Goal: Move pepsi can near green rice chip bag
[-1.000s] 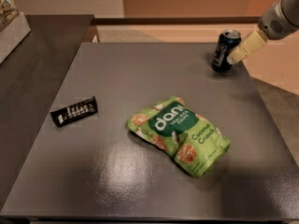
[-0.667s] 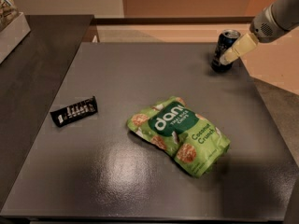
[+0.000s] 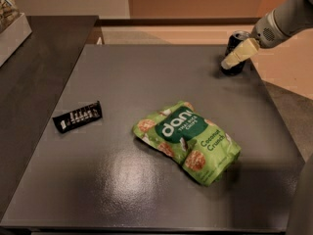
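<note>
The pepsi can (image 3: 233, 39) stands upright at the far right corner of the dark table (image 3: 146, 77), its dark body partly hidden. My gripper (image 3: 232, 58) reaches in from the upper right on a grey arm and is right at the can, with its cream tip across the can's front. The green rice chip bag (image 3: 188, 140) lies flat near the table's middle right, well in front of the can and apart from it.
A small black wrapped bar (image 3: 78, 116) lies at the left of the table. A light box (image 3: 12, 31) sits on the darker counter at far left. The table's right edge runs close to the can.
My gripper has moved in leftward from beside the can until it overlaps the can's front. The can, the bag and the bar have not moved.
</note>
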You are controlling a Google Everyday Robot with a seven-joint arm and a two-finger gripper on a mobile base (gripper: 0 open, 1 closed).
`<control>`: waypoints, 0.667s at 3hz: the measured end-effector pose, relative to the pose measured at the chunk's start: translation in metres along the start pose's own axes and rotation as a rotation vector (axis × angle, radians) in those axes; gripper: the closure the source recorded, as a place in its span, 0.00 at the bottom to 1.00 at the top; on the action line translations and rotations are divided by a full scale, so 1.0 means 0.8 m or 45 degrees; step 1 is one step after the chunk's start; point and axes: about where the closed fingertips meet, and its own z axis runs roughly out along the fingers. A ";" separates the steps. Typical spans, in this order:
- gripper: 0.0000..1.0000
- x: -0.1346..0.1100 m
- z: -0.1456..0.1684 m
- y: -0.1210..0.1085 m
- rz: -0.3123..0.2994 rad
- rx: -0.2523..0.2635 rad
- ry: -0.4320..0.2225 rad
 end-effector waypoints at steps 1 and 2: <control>0.39 -0.006 -0.001 0.009 -0.006 -0.031 -0.015; 0.62 -0.010 -0.010 0.017 -0.013 -0.040 -0.021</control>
